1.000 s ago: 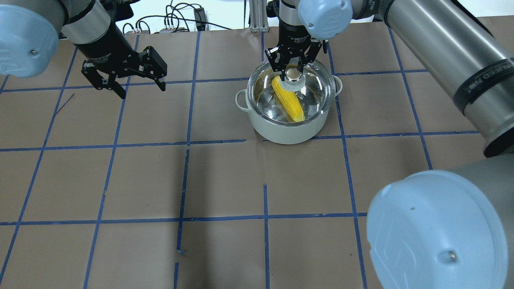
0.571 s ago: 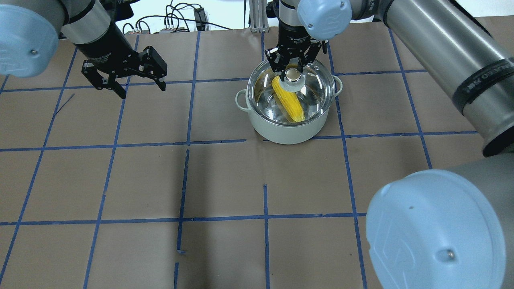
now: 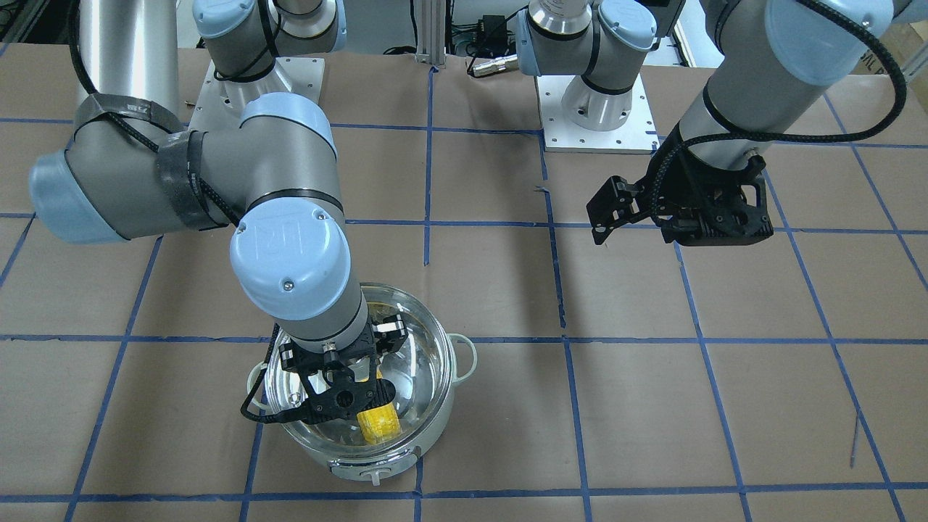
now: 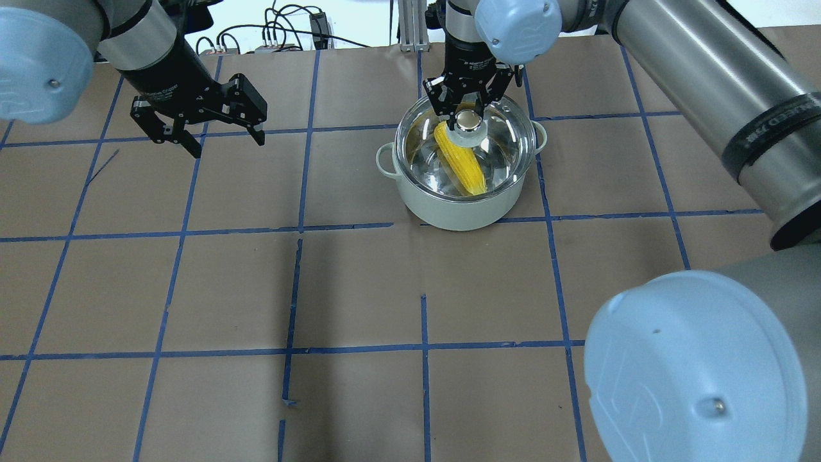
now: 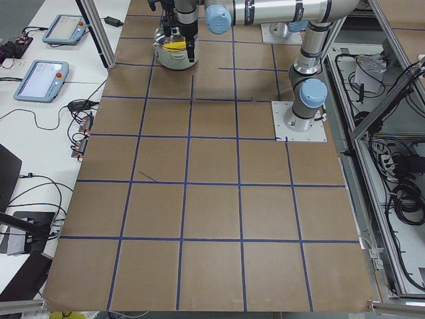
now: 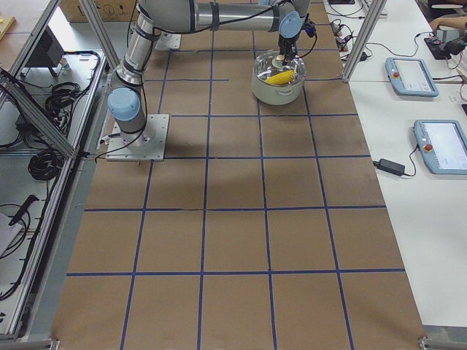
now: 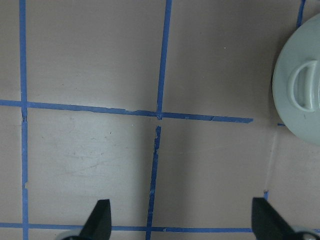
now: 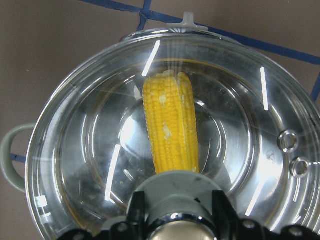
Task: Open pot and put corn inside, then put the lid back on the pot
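Note:
The pale-green pot (image 4: 458,208) stands at the far middle of the table. The yellow corn (image 4: 465,167) lies inside it, seen through the clear glass lid (image 4: 507,138), which sits on the rim. My right gripper (image 4: 468,115) hangs straight over the pot, and its fingers close around the lid's knob. The right wrist view shows the corn (image 8: 170,125) under the lid (image 8: 235,125), with the fingers (image 8: 137,212) on either side of the knob. My left gripper (image 4: 228,146) is open and empty, hovering over bare table to the pot's left. Its wrist view shows the pot's edge (image 7: 300,85).
Brown paper with a blue tape grid covers the table (image 4: 359,289). Cables and a metal post (image 4: 410,25) sit beyond the far edge. Operator pendants (image 6: 412,76) lie on a side bench. The large right arm (image 4: 705,83) crosses above the table's right half.
Almost nothing. The right arm has shifted very slightly over the pot. The lid, corn, pot and left gripper stay where they were.

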Controlling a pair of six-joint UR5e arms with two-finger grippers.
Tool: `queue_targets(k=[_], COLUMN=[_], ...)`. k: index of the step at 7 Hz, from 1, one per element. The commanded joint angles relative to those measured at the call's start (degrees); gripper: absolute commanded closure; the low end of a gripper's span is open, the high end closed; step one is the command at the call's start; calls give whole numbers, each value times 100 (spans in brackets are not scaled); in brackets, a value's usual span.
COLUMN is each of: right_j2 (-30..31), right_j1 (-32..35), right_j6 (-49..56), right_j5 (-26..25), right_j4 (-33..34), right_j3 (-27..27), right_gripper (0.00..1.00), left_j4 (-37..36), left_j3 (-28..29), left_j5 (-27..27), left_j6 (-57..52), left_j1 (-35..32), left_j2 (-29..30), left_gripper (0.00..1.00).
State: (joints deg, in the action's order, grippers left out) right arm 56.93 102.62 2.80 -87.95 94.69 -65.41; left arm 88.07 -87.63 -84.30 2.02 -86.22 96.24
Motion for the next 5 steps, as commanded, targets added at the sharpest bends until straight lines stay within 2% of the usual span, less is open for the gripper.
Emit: queue_targets(k=[1, 3, 4, 5], right_j2=[-6, -6, -15, -24], right_j1=[-5, 12, 12, 12], right_j6=[-8, 1, -8, 36], right_j5=[15, 6, 15, 84], right_j4=[6, -3, -3, -3], right_j3=[11, 2, 2, 2], right_gripper=[92, 92, 81, 35], left_j4=[0, 0, 0, 0], left_j3=[0, 0, 0, 0], left_j5=[-7, 1, -7, 1], left_j6=[0, 0, 0, 0], left_j1=[0, 0, 0, 0], left_j2=[0, 0, 0, 0], left_gripper=[0, 0, 0, 0])
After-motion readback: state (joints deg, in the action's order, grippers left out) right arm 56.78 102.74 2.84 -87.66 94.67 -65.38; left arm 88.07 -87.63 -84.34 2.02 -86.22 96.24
